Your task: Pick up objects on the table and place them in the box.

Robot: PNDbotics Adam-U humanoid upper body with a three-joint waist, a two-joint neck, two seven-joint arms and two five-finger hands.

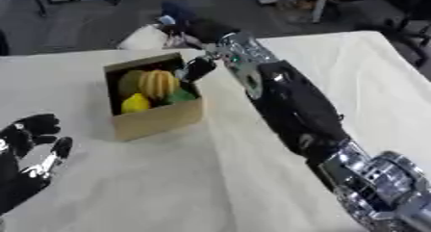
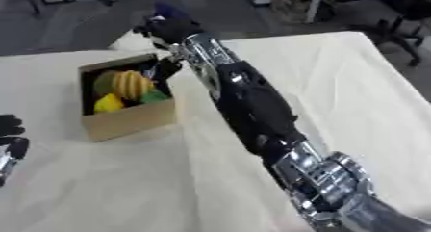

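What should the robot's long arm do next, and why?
Probably pull the right hand back toward the robot. It reaches past the far side of the box, and whether it holds anything is hard to tell. The box already holds a ribbed yellow-orange fruit, a yellow piece and something green. The left hand rests open at the lower left.
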